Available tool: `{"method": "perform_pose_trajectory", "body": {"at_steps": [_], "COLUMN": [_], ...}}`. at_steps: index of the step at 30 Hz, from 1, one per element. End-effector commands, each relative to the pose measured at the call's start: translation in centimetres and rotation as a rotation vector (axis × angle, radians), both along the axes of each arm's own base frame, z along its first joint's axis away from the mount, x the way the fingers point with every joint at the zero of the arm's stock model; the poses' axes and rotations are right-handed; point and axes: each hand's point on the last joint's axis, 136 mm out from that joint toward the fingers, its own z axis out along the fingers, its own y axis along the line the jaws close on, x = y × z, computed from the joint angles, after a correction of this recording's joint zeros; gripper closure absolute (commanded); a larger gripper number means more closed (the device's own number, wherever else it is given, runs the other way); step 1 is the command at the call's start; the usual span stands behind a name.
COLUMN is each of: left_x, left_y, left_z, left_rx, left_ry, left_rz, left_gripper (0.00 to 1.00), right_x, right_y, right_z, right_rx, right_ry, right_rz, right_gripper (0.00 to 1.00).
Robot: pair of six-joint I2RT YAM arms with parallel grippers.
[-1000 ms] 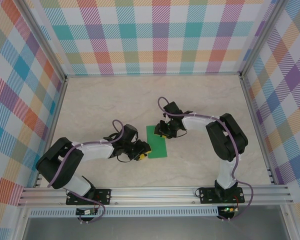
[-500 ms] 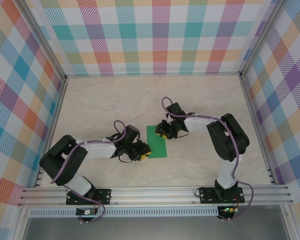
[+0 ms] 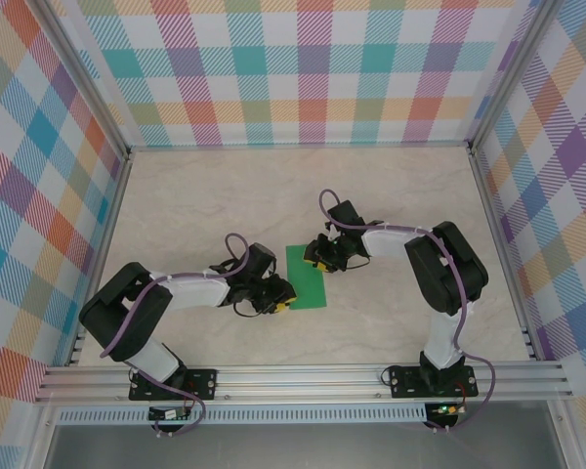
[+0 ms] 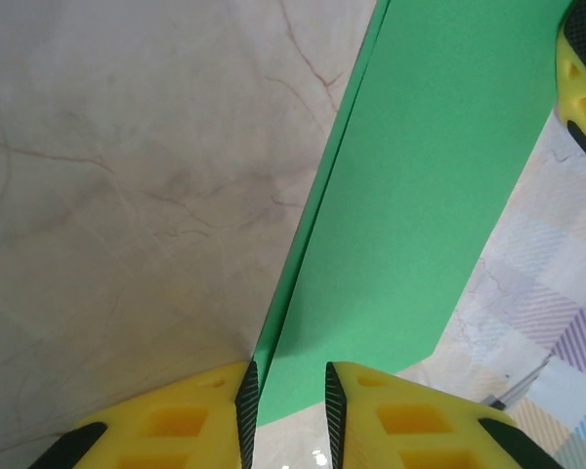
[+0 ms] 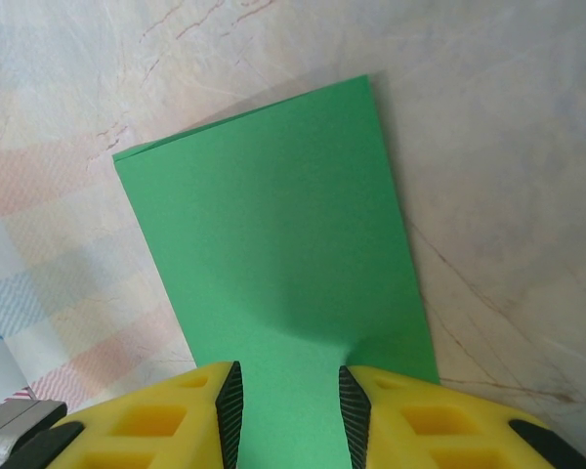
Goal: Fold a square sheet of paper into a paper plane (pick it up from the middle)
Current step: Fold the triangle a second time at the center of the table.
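Marbled tabletop (image 3: 176, 215) with green square sheet of paper (image 3: 308, 283) under left hand (image 4: 291, 381) and right hand (image 5: 291, 381), both slightly open

Green sheet (image 5: 273, 234) between right pincer (image 5: 291, 393) tips

**Item:** square sheet of paper (image 3: 308, 281).
- **Your top view:** the far right corner lies hidden under the right jaws, and the near left corner under the left jaws.
- **Left wrist:** one end runs off the picture's top edge.
- **Right wrist:** the bottom edge cuts off the end at the jaws.
- **Jaw-to-paper contact:** you cannot tell.
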Motion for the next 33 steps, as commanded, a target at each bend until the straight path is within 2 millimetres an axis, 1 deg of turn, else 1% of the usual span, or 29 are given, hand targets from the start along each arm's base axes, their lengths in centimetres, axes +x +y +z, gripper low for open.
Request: {"method": "perform_pose_trajectory", "body": {"at_steps": [1,4,8,10,14,19,28,30,33], "left_x": [-0.4,-0.8,-0.8,-0.6,0.2,0.8,0.9,0.9,0.9], "left_y": [0.1,-0.2,-0.6,-1.2,-2.3,-2.4,-2.1,-2.2,-3.0], "left_z": [-0.6,-1.0,-1.4,-0.9,0.9,2.4,2.8,3.0,3.7], "left_rx": [0.083,0.097,0.093,0.059,-0.005,-0.024,-0.036,-0.050,-0.105], "left_ry": [-0.036,-0.041,-0.036,-0.050,-0.114,-0.176,-0.199,-0.203,-0.219], "left_rz": [-0.087,-0.142,-0.162,-0.171,-0.180,-0.172,-0.147,-0.145,-0.155], "left_gripper": [0.73,0.73,0.72,0.72,0.72,0.72,0.72,0.71,0.69], "right_x": [-2.7,-2.7,-2.7,-2.8,-2.9,-2.9,-2.9,-2.9,-3.0], "right_y": [-3.2,-3.3,-3.4,-3.4,-3.5,-3.6,-3.7,-3.7,-3.7], "right_z": [-4.9,-5.1,-5.3,-5.4,-5.4,-5.4,-5.5,-5.5,-5.5], "right_rx": [-0.148,-0.147,-0.145,-0.144,-0.145,-0.147,-0.147,-0.147,-0.150], "right_ry": [0.136,0.143,0.148,0.152,0.154,0.157,0.162,0.162,0.163], "right_rz": [-0.045,-0.048,-0.051,-0.051,-0.053,-0.056,-0.058,-0.057,-0.056], "right_gripper": [0.64,0.64,0.64,0.64,0.64,0.64,0.64,0.64,0.64]}}
